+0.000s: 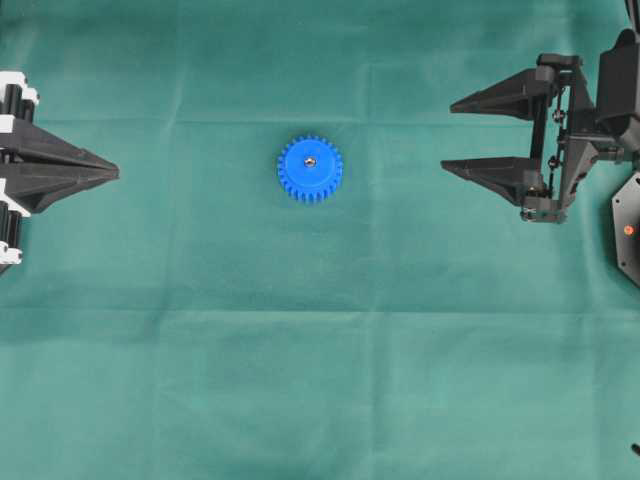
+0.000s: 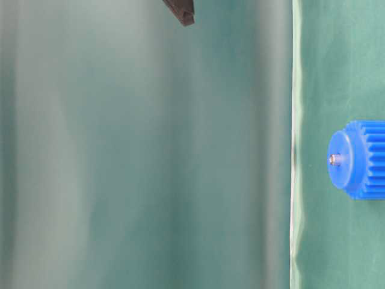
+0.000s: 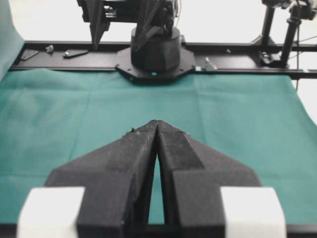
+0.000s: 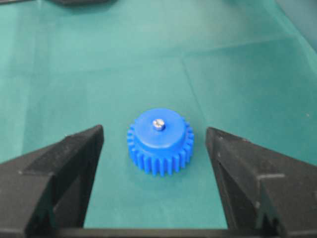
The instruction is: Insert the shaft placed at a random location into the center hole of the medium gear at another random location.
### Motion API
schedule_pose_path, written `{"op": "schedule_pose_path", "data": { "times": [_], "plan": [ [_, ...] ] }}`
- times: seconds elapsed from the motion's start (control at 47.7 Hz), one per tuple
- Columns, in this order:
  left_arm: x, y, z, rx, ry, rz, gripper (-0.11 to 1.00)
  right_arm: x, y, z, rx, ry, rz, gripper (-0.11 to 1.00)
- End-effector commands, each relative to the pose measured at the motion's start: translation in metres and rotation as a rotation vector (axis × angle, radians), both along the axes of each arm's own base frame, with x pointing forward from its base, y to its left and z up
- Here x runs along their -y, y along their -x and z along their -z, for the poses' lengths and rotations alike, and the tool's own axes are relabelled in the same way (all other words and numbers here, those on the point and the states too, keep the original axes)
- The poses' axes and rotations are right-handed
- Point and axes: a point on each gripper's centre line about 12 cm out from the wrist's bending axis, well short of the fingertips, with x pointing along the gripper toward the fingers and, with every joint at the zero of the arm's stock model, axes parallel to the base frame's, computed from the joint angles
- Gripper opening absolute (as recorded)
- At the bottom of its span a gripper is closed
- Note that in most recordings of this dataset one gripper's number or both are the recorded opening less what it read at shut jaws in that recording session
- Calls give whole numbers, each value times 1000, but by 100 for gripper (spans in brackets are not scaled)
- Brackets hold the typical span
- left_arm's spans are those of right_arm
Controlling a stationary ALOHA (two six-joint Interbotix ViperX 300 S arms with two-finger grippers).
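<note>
We see the medium gear point(image 1: 310, 169) lying flat on the green cloth point(image 1: 320, 350) that covers the desk, near the middle of the overhead view and a little toward its upper half. It is bright blue, with small teeth all around its rim and a raised round hub on top. The shaft point(image 1: 310, 160) stands in the center hole of that hub; only its silvery top shows, poking slightly above the blue face. From table level the shaft point(image 2: 334, 159) sticks out just a short way from the hub, and the hole itself is hidden by it.

Our right hand point(image 1: 480, 135) sits at the right side of the overhead view, well apart from the gear, with its two black fingers spread wide and nothing between them. Its wrist view looks straight at the gear point(image 4: 159, 141), which lies ahead of the spread fingers and touches neither of them.

Our left hand point(image 1: 112, 172) rests at the left edge of the overhead view, also well apart from the gear. Its fingers are pressed together at the tips, clenched on nothing, as its own wrist view confirms.
</note>
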Motion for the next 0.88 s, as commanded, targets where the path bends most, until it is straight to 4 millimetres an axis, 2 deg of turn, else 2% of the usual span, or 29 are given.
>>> {"op": "schedule_pose_path", "data": {
  "times": [0.0, 0.859],
  "plan": [
    [0, -2, -7, 21, -1, 0, 0, 0, -2, -5, 15, 5, -2, 83],
    [0, -2, -7, 20, -1, 0, 0, 1, -2, -5, 21, 7, 2, 83]
  ]
}}
